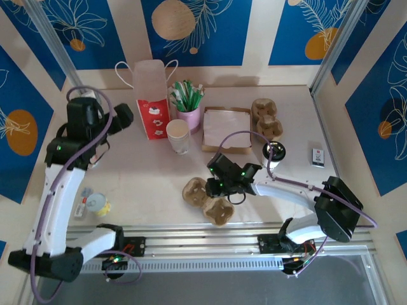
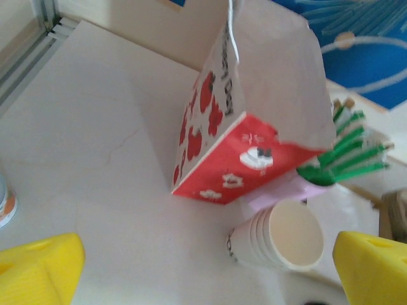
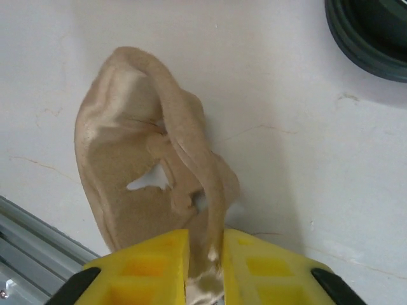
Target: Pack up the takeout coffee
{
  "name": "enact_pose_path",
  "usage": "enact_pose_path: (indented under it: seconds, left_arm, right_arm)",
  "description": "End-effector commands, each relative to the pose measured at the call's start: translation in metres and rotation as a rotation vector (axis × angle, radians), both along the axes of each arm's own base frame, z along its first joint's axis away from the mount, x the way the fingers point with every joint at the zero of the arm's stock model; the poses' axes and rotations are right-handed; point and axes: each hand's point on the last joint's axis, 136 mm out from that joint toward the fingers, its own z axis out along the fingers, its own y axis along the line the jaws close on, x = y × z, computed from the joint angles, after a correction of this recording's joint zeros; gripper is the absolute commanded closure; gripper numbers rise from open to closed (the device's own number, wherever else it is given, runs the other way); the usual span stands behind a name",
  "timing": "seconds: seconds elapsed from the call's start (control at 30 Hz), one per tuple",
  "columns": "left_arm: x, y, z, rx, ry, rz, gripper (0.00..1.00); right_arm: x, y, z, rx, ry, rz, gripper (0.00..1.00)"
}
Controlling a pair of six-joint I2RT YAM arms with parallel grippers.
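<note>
At the front centre of the table (image 1: 146, 184), just short of the rail, a two-pocket pulp carrier (image 1: 206, 201) lies with both pockets empty.

Right gripper (image 3: 205, 241): fingers close together with the carrier's centre ridge between them, which looks like a pinch.

Left gripper (image 2: 206, 270): spread wide and holding nothing. It hovers to the left of the red-and-white paper bag (image 2: 241, 152) and the stack of lidless cups (image 2: 280, 244) at the rear left.

Takeout coffee (image 1: 274, 156): standing upright on the table, to the right of the carrier and a little behind it, apart from both grippers. It has a white paper body and a round black lid seated on top, with a glint on the lid. No spill or dent can be made out at this range.

Assessment: placing the carrier is the step in hand, and loading has not begun. The next move calls for the right gripper to let go of the ridge, go to the cup and grip the body below the lid. It should then keep the cup upright and lower it squarely into one pocket. The carrier is light and may shift.
</note>
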Motion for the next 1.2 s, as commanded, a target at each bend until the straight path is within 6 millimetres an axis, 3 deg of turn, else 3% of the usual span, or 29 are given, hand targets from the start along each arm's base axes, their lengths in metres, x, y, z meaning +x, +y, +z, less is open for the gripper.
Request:
enact_pose_path:
  seconds: [0.0,0.17,0.37,0.67,0.77,0.87,0.97,1.1,1.17]
  left_arm:
    - [0.035,0.003,0.017,-0.117,-0.030,0.013,0.00]
    - [0.077,0.010,0.030,-0.136,-0.037,0.036,0.00]
    - [0.125,0.020,0.017,-0.066,0.022,0.064,0.07]
    - [0.189,0.032,-0.001,0.038,0.069,0.090,0.24]
    - [0.203,0.032,-0.009,0.041,0.074,0.091,0.31]
    - [0.215,0.028,-0.015,0.027,0.066,0.078,0.44]
    - [0.222,0.027,-0.022,0.018,0.078,0.075,0.66]
    - [0.216,0.025,-0.023,0.014,0.095,0.064,0.93]
    - [0.205,0.027,-0.018,0.030,0.103,0.067,1.00]
  right_arm:
    - [-0.005,0.004,0.009,0.005,0.021,0.034,0.69]
    - [-0.007,-0.004,0.017,-0.025,0.000,0.041,0.54]
    - [-0.010,-0.012,0.041,-0.034,-0.054,0.053,0.42]
    - [-0.024,-0.023,0.098,0.056,-0.156,0.089,0.37]
    - [-0.028,-0.026,0.108,0.069,-0.171,0.102,0.37]
    - [-0.031,-0.027,0.112,0.074,-0.177,0.118,0.36]
    - [-0.032,-0.028,0.115,0.072,-0.183,0.124,0.36]
    - [-0.031,-0.026,0.116,0.073,-0.187,0.131,0.36]
    - [-0.030,-0.025,0.116,0.070,-0.188,0.137,0.36]
